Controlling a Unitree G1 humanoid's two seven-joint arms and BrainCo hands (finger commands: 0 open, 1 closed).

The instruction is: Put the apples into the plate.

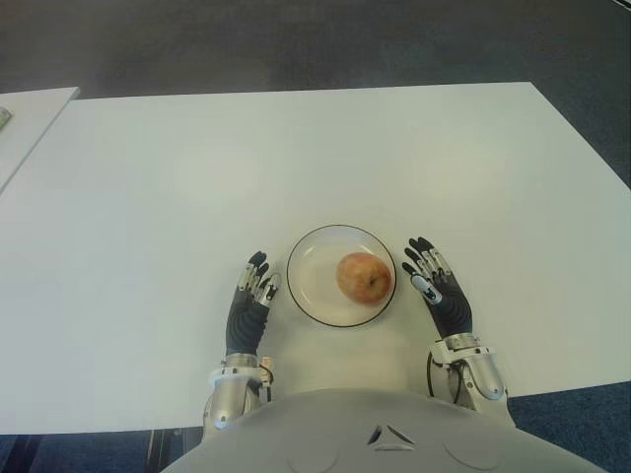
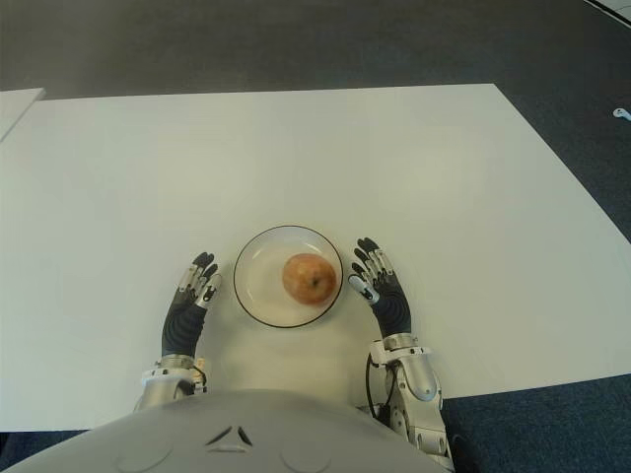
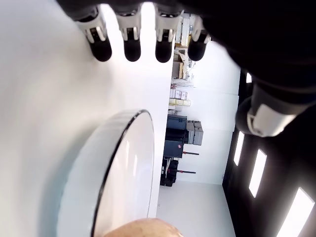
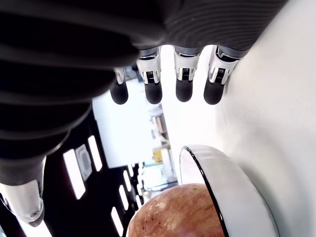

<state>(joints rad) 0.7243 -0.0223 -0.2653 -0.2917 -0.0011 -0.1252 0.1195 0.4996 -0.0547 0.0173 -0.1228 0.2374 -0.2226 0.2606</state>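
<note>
One apple (image 1: 364,277) visible, sitting in the plate (image 1: 314,276), offset toward the plate's right side, stem dimple up. Plate is white w/ a thin dark rim, on the white table (image 1: 296,158) close to the near edge, roughly mid-width. Left hand (image 1: 251,296) is just beside the plate on its left, fingers straight and relaxed, pointing away from the robot, holding nothing; left wrist view shows four dark fingertips (image 3: 132,49) extended over bare tabletop w/ the plate rim close by, no contact w/ plate visible. Right hand (image 1: 436,284) is just beside the plate on its right, likewise extended, fingers spread, empty; right wrist view shows fingertips (image 4: 183,91) straight out, plate rim and apple near the palm side but apart from the fingers. Can't tell from eye views whether either palm actually touches the table. Both forearms come in over the near edge, either side of the robot torso. Beyond the plate: tabletop bare out to the far edge. Second white surface (image 1: 25,113) shows off the far-left corner, separated by a gap. Dark carpet floor (image 1: 296,44) past the far edge and along the right side.
</note>
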